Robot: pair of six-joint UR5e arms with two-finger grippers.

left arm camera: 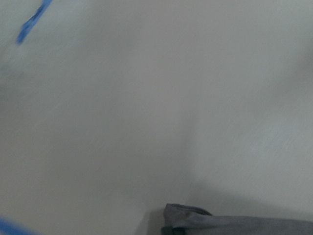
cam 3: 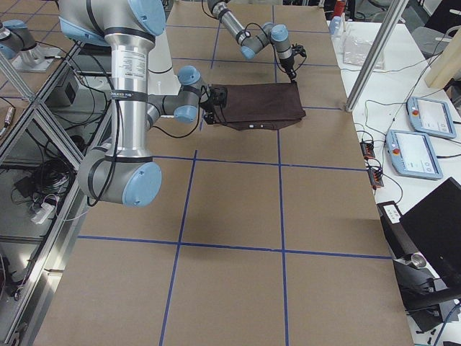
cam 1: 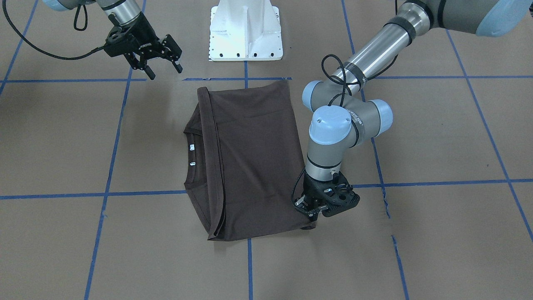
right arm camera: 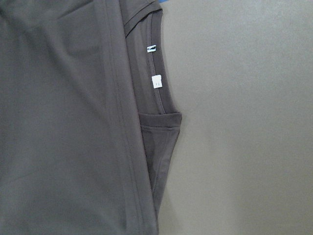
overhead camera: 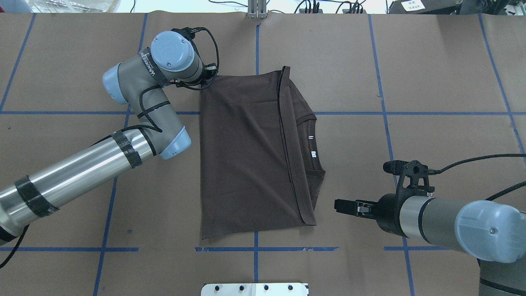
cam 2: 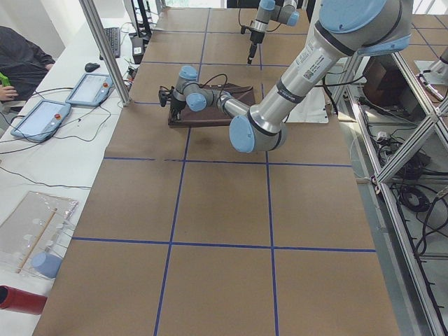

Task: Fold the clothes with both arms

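At the middle of the brown paper-covered table (overhead camera: pixel 431 61), seen from overhead: the dark brown-grey T-shirt (overhead camera: pixel 246 164), lying flat, folded into a tall rectangle, long sides running 12 to 6 o'clock. Along its 3 o'clock side, the ribbed collar (right arm camera: pixel 167 85) peeking out from under a folded-over layer, two white tags (overhead camera: pixel 313 154) showing just inside it. Then the hemmed edge (overhead camera: pixel 292 156) of that top layer, running from 12 down to 6, on the 9 o'clock side of the tags. Up at the shirt's 11 o'clock corner, the left gripper (cam 1: pixel 309 210), pointed down at a slant, right on the corner of the cloth, left arm (overhead camera: pixel 82 172) reaching in from 8 o'clock. Clamped on fabric or merely touching it? Hard to say: fingertips hidden behind the wrist in the wide views, and the left wrist camera giving only blur and a sliver of grey cloth. Over at 4 o'clock, the right gripper (cam 1: pixel 165 71), off the shirt and apart from it, raised above the table, fingers spread wide, nothing between them. Behind it the right arm (overhead camera: pixel 444 218), its wrist camera looking down on collar and tags. Across the paper, blue tape lines (overhead camera: pixel 382 61) in a grid; at 6 o'clock, the white base pedestal (cam 1: pixel 245 31).
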